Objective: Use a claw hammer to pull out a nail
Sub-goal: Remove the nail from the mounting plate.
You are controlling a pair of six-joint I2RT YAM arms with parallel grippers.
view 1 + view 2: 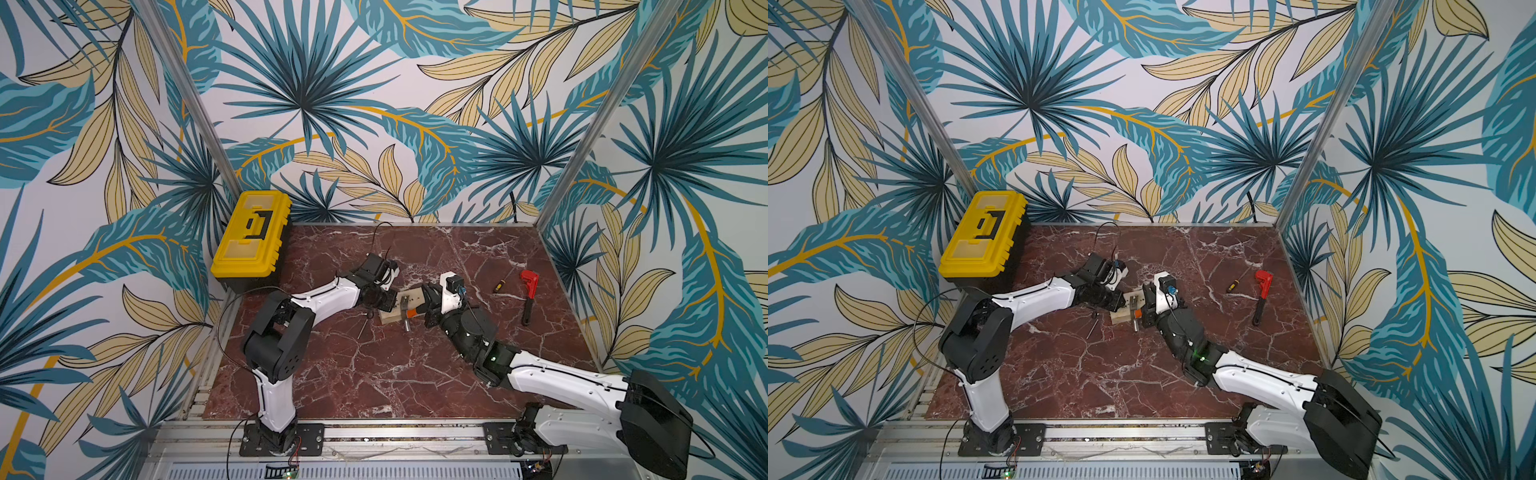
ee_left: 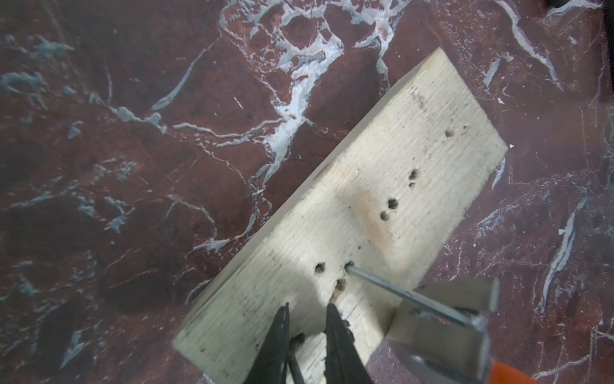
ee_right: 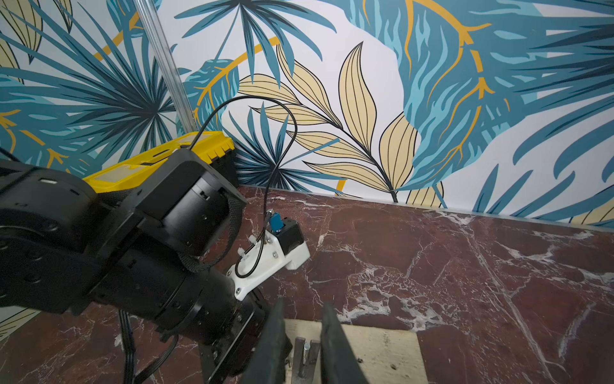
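Press board [image 2: 398, 166] with narrowly parted, empty left fingers [image 2: 337, 335]. Lever claw hammer [image 2: 438, 345], clamped in right fingers [image 3: 334, 345]. Beware claw slipping off leaning nail [image 2: 398, 292] through board lift.

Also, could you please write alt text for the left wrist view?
A nail leans out of a holed wooden board, its head caught in the fork of the claw hammer. The left gripper sits at the board's end.

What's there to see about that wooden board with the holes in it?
The wooden board is a pale, rough-grained rectangular plank lying flat on the red marble table. Its top is pocked with nail holes. One nail leans out of a hole, caught in the claw hammer. The left end effector rests on one end.
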